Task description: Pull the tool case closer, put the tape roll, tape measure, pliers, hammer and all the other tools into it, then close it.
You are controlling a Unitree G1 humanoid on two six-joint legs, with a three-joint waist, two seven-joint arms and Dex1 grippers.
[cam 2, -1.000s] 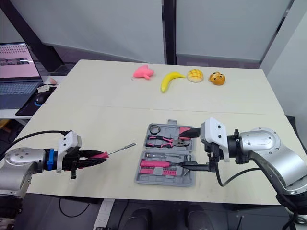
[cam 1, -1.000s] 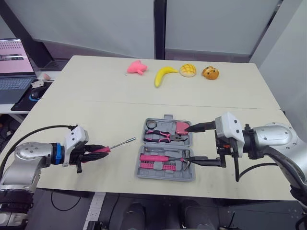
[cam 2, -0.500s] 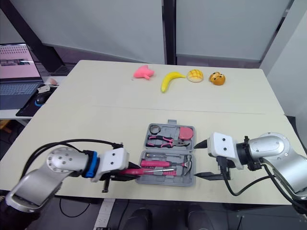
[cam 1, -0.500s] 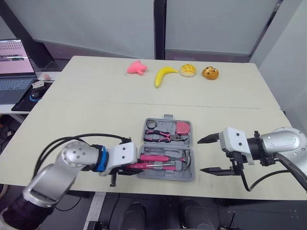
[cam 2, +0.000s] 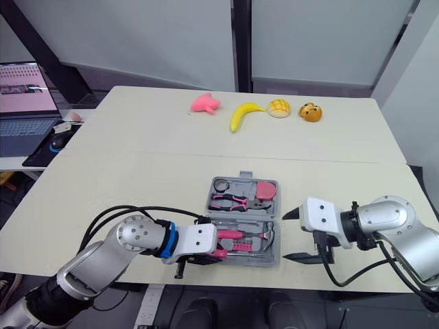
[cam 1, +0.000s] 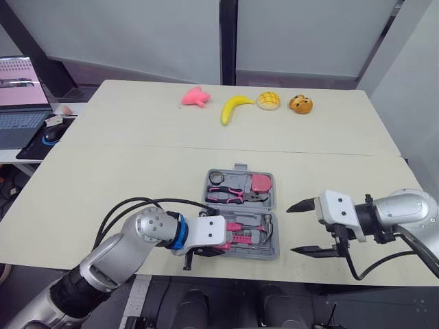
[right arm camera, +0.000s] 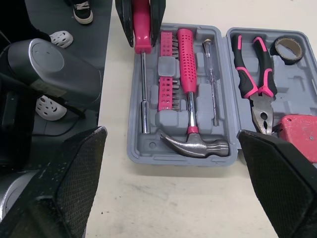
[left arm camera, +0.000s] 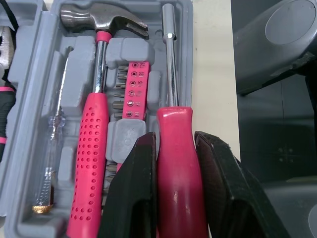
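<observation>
The tool case [right arm camera: 132,139] lies open near the table's [cam 1: 137,164] front edge, with the hammer [right arm camera: 187,64], pliers [right arm camera: 257,94], tape roll [right arm camera: 288,47] and tape measure [right arm camera: 297,136] slotted in; closing is left. The left pincer [left arm camera: 177,141] clamps the pink-handled driver [left arm camera: 171,64] along the case's outermost groove, perhaps not fully seated. The right pincer [cam 1: 291,229] hangs wide open and empty, just beside the case.

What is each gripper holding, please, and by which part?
The left gripper grips the screwdriver by its pink handle; the right gripper is open and empty.
</observation>
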